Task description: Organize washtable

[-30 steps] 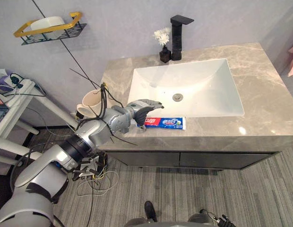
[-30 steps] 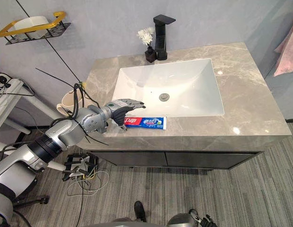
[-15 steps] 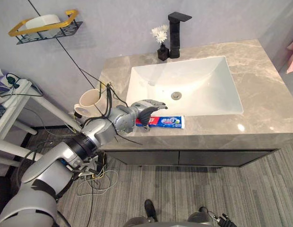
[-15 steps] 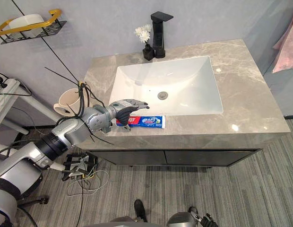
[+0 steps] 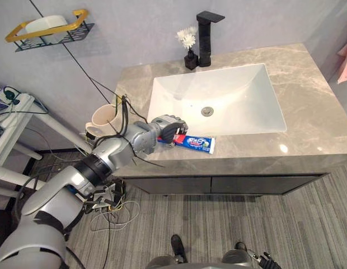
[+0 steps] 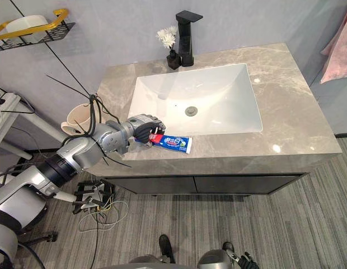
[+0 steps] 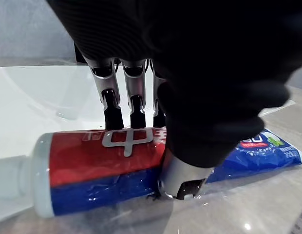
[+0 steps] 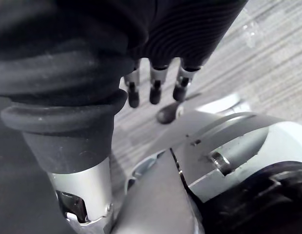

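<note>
One toothpaste tube (image 5: 195,143), one cup (image 5: 103,119), one faucet (image 5: 206,33), one vase (image 5: 190,59), perhaps one soap (image 5: 46,23).

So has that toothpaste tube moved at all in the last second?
Yes, slightly: the tube has tilted, its cap end in the left hand swinging toward the sink rim.

L robot hand (image 5: 165,128): fingers + thumb curled, gripping. R robot hand (image 8: 154,90): fingers relaxed.

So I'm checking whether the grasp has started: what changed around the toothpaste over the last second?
The left hand closed: its fingers, stretched flat over the cap end of the toothpaste tube a second ago, now curl round it with the thumb opposite. The tube still lies on the counter in front of the sink, perhaps turned slightly. The right hand hangs open over the floor.
</note>
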Motion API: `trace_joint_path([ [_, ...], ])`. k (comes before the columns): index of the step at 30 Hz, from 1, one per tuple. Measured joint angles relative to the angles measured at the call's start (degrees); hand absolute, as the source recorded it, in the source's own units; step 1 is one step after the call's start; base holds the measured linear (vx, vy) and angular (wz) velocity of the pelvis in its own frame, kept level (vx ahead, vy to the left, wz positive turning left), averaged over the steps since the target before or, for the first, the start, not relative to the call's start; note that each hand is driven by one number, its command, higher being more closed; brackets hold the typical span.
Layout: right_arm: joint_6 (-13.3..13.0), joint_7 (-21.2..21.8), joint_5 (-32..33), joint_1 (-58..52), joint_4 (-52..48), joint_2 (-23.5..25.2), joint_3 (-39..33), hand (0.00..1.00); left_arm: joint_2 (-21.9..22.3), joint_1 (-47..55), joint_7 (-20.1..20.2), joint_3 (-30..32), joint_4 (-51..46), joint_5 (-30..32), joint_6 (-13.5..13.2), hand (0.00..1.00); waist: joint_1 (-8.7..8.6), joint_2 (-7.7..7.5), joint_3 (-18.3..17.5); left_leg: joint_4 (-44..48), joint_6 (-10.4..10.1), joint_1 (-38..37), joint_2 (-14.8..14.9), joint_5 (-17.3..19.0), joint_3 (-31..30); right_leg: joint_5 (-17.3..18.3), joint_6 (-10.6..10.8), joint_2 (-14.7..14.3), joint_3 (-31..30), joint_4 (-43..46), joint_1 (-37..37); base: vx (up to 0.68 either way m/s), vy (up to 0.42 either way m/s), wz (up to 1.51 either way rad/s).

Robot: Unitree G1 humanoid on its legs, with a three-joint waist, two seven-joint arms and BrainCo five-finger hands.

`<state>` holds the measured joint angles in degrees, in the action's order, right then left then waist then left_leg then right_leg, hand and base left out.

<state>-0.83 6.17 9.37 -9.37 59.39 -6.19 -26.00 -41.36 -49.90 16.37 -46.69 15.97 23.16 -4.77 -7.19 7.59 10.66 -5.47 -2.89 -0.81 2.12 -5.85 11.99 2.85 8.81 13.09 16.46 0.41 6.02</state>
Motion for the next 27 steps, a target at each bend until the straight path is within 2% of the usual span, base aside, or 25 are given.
trace_joint_path([
  [5,0.1,0.2,-0.1,0.0,0.1,-0.5,0.1,0.0,-4.3,3.4,1.0,1.6,-1.3,-1.2,-0.1,1.0,0.1,0.0,0.1,0.0,0.0,0.0,0.0,0.0,-0.1,0.0,0.0,0.0,0.1,0.0,0.1,0.0,0.0,0.0],
  [9,0.1,0.2,-0.5,0.0,0.1,-0.9,0.2,0.0,-5.3,5.9,1.2,2.8,-3.2,-3.1,0.1,1.0,0.15,0.0,0.1,0.0,0.0,0.0,0.0,0.0,-0.5,0.0,0.0,0.0,0.5,0.0,0.4,0.0,0.0,0.06],
  [14,0.2,0.2,2.7,0.6,-1.9,-1.0,2.6,0.0,-5.4,9.4,3.6,4.3,-7.6,-10.7,2.0,1.0,0.38,0.01,0.1,0.0,0.0,-0.1,-0.1,0.0,-0.8,0.0,0.0,0.0,0.8,-0.2,0.6,0.0,0.0,0.02],
  [18,0.0,-0.5,11.3,0.9,-16.7,-0.8,6.4,0.0,-5.5,11.7,3.5,4.3,-14.6,-21.6,2.6,1.0,0.32,0.02,0.0,0.0,0.0,0.1,-0.1,0.0,-0.7,-0.3,0.0,0.0,0.7,-0.7,0.7,0.0,0.0,0.0],
  [22,-1.7,-3.7,16.7,3.0,-40.0,-1.1,6.4,0.0,-6.7,16.1,3.4,4.5,-25.1,-31.1,2.9,1.0,0.13,0.03,-0.3,0.0,0.0,0.1,0.2,0.0,-0.7,-0.4,0.0,-0.4,0.8,-0.6,0.7,0.0,0.0,0.0],
  [23,-0.3,-5.2,17.3,2.9,-40.9,-1.0,6.2,0.0,-6.6,16.6,3.4,4.5,-26.1,-31.8,2.9,1.0,0.2,-0.09,-0.4,0.0,0.0,0.1,0.3,0.0,-0.7,-0.5,-0.2,-0.6,0.8,-0.6,0.7,0.0,0.0,0.0],
  [24,-0.6,-5.7,18.1,1.6,-43.7,-0.2,5.6,0.0,-6.6,17.9,3.2,4.8,-27.7,-33.0,2.9,1.0,0.27,-0.09,-0.4,0.0,0.0,0.1,0.7,0.0,-0.8,-0.6,-0.3,-0.9,0.9,-0.5,0.7,0.0,0.0,0.0],
  [25,0.5,-7.4,18.5,1.0,-49.0,1.3,3.9,0.0,-6.3,19.0,3.1,4.8,-28.1,-33.8,3.2,1.0,0.07,-0.11,-0.4,0.0,-0.1,0.0,0.7,-0.1,-0.8,-0.6,-0.3,-1.0,0.9,-0.5,0.7,0.0,0.0,0.0],
  [26,0.7,-8.2,18.7,1.0,-50.0,1.6,3.3,0.0,-5.7,19.4,3.1,4.9,-28.1,-33.8,3.5,1.0,-0.02,-0.13,-0.4,0.0,-0.1,0.0,0.7,-0.1,-0.8,-0.6,-0.3,-1.0,0.9,-0.4,0.8,0.0,0.0,-0.04],
  [27,1.0,-9.9,19.1,0.9,-54.1,2.2,1.8,0.0,-3.6,20.0,2.9,5.1,-28.0,-33.8,4.5,1.0,-0.23,-0.07,-0.5,0.0,-0.1,0.0,0.7,-0.2,-0.7,-0.8,-0.5,-1.0,0.8,-0.4,0.8,0.0,0.0,-0.05],
])
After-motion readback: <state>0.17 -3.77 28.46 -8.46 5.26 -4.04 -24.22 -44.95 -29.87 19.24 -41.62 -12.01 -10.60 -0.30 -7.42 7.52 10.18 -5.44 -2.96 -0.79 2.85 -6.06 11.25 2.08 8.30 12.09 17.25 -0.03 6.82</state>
